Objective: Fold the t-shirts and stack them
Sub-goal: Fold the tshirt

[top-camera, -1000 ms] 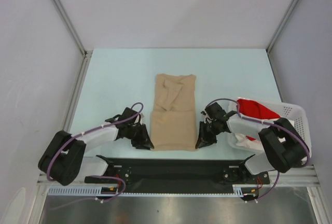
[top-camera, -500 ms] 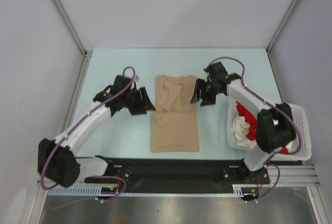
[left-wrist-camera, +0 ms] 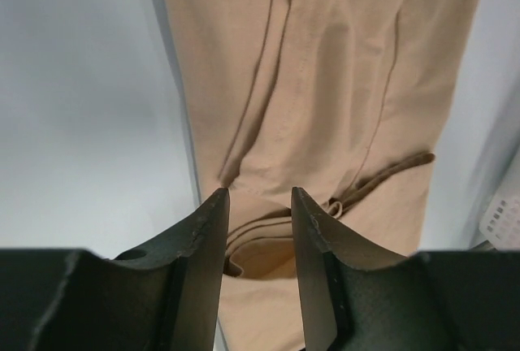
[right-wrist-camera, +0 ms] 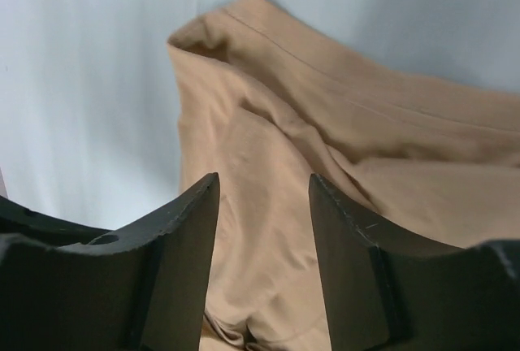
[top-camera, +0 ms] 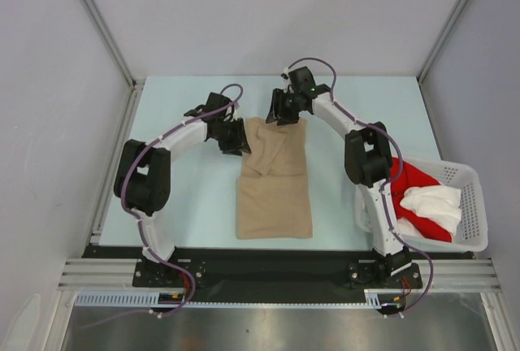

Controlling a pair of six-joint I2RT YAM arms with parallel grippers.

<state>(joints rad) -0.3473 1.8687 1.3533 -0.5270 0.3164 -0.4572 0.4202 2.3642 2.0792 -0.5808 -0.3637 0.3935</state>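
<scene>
Beige-tan soft cloth t-shirt lies flat on the pale blue worktop, centred between the two arms, folded into a long narrow strip running near to far. Far third is rumpled, with a crosswise crease. Left end effector sits at the strip's left edge, beside the rumpled part. Left wrist view shows its two black fingers parted and nothing clamped, with a folded edge of the cloth visible in the gap. Right end effector is at the far edge, near its middle. Right wrist view shows its fingers spread apart and not gripping — shirt corner and wrinkles lie beyond them. White plastic lattice basket at the worktop's near right holds a bright red t-shirt and a white t-shirt, bunched together, white partly on top of red.
</scene>
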